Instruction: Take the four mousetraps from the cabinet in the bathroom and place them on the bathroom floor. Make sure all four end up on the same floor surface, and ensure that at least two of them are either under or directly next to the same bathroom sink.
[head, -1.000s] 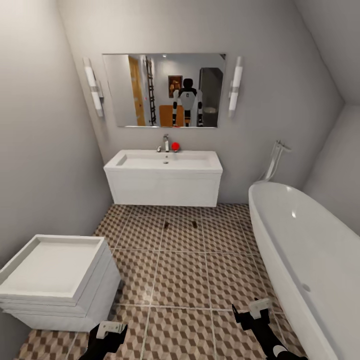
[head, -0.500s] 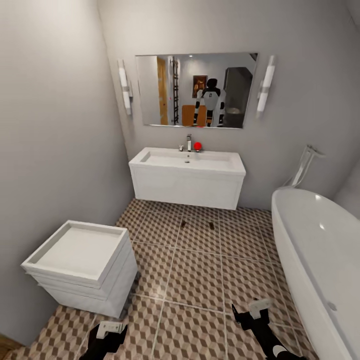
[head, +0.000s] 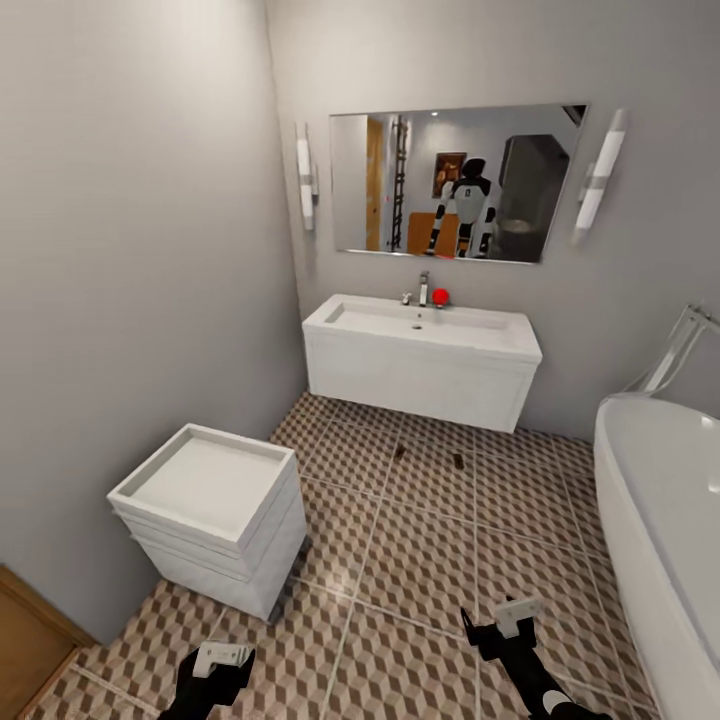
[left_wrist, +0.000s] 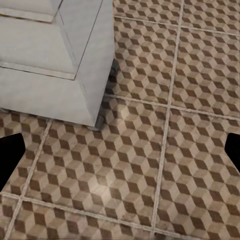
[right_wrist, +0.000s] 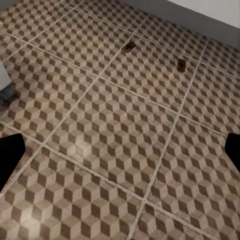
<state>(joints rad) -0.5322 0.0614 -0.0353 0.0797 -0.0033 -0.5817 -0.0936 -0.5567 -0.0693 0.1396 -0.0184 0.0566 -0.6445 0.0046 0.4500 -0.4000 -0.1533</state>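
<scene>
Wall mirror (head: 455, 180) on the far grey wall, tube wall lights either side: left light (head: 304, 178), right light (head: 600, 176). Small red object (head: 440, 296) beside a chrome faucet (head: 422, 288) below the mirror. Small white three-drawer unit with basin top (head: 212, 517) stands against the left wall; its corner also shows in the left wrist view (left_wrist: 55, 55). White bathtub (head: 665, 535) along the right side, chrome fitting (head: 675, 350) rising at its far end. Strip of orange-brown wood (head: 30, 640) at bottom left.

Head camera high, facing sink (head: 420, 355), wrists well above bathroom floor (left_wrist: 165, 150)
</scene>
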